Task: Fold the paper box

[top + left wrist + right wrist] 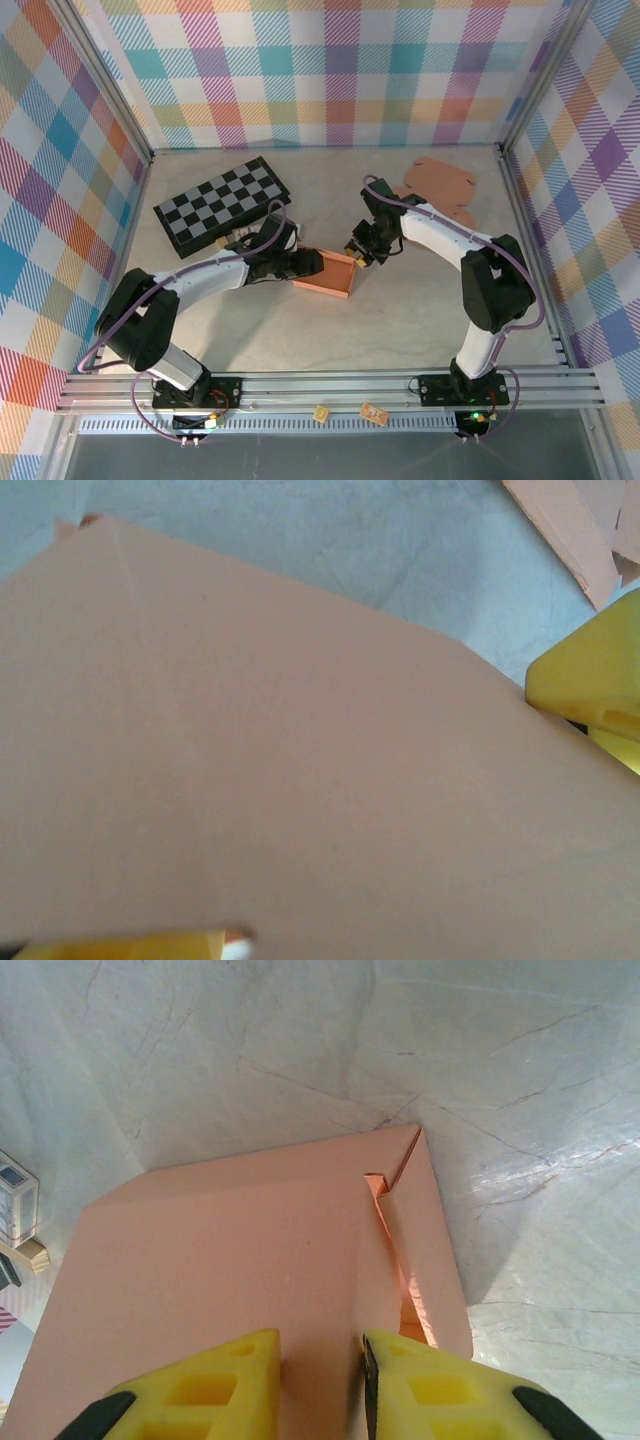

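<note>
The paper box [335,278] is a pinkish-orange tray in the middle of the table, between both arms. My left gripper [298,264] is at its left wall. In the left wrist view a flat box panel [300,760] lies close over the jaws. One yellow fingertip [120,948] shows at the bottom and another yellow finger [585,675] stands at the panel's right edge. My right gripper [358,250] is at the box's far right side. In the right wrist view my right gripper [320,1345] has a finger on each side of a folded strip of the box [220,1260].
A black and white checkerboard [222,205] lies at the back left, close behind my left arm. Flat cardboard blanks [440,185] lie at the back right. Chequered walls and metal rails [320,385] close in the table.
</note>
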